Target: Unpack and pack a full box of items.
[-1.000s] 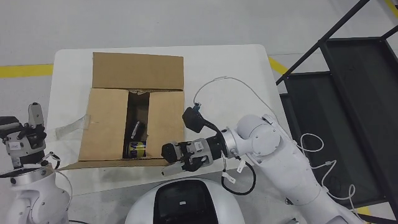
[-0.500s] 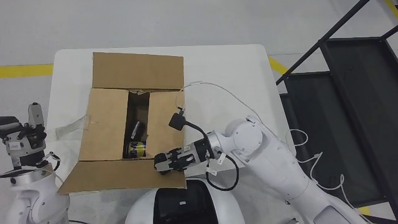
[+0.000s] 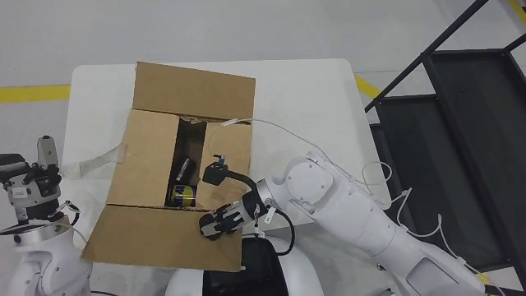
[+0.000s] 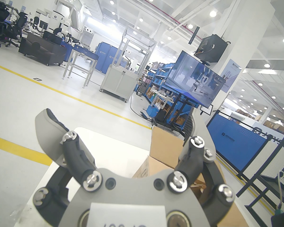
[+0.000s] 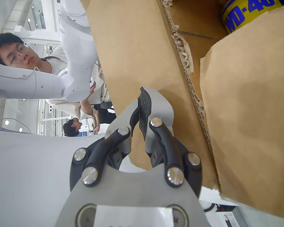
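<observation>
Opening the box on the table, a can inside, seemed the step in hand: the right gripper pressed on its near flap, the left gripper hung spread and empty, and the flap likely needed folding fully outward next.

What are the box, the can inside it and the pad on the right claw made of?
The box looks like matte brown corrugated cardboard: fluting shows along its torn flap edges. The can seems glossy printed metal, blue and yellow, with a red cap, probably plastic. The pad on the right claw is dark and finely dotted, likely rubber.
</observation>
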You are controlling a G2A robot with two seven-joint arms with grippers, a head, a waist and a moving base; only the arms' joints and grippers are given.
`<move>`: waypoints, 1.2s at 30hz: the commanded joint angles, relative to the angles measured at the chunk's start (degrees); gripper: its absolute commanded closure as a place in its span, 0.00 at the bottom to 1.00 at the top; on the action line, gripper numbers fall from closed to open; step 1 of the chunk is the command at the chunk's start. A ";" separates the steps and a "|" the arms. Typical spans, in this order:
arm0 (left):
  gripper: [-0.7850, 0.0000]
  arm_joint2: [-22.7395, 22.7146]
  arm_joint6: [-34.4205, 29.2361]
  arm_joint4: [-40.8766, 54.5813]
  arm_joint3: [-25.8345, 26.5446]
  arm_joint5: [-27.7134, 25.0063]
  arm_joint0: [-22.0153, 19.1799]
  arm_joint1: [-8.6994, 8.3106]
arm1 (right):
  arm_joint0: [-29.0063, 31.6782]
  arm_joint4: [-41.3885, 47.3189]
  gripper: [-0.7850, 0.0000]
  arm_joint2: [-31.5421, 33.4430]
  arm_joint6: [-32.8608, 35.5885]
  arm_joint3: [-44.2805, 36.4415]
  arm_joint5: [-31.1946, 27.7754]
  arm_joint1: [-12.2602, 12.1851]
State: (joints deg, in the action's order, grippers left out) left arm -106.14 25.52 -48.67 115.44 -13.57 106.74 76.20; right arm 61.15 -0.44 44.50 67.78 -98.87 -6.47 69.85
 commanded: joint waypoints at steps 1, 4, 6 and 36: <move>0.00 0.00 0.00 0.00 0.00 0.00 0.00 0.00 | -0.43 -0.87 1.00 -0.58 -0.32 0.32 0.32 0.09; 0.00 0.00 0.00 0.00 0.00 0.00 0.00 0.00 | -0.99 -1.63 1.00 -1.19 -1.00 0.41 0.26 0.22; 0.00 0.00 0.00 0.00 0.00 0.00 0.00 0.00 | -1.33 -1.64 1.00 -1.37 -1.41 0.19 -0.03 0.28; 0.00 -16.25 1.77 1.83 1.68 -16.84 15.04 0.69 | -3.67 -4.73 1.00 -3.99 -5.75 2.01 0.74 0.86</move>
State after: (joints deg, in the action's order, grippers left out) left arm -122.19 27.30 -46.35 117.08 -30.73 121.83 76.86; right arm 57.52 -4.80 40.47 62.28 -97.07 -5.78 70.72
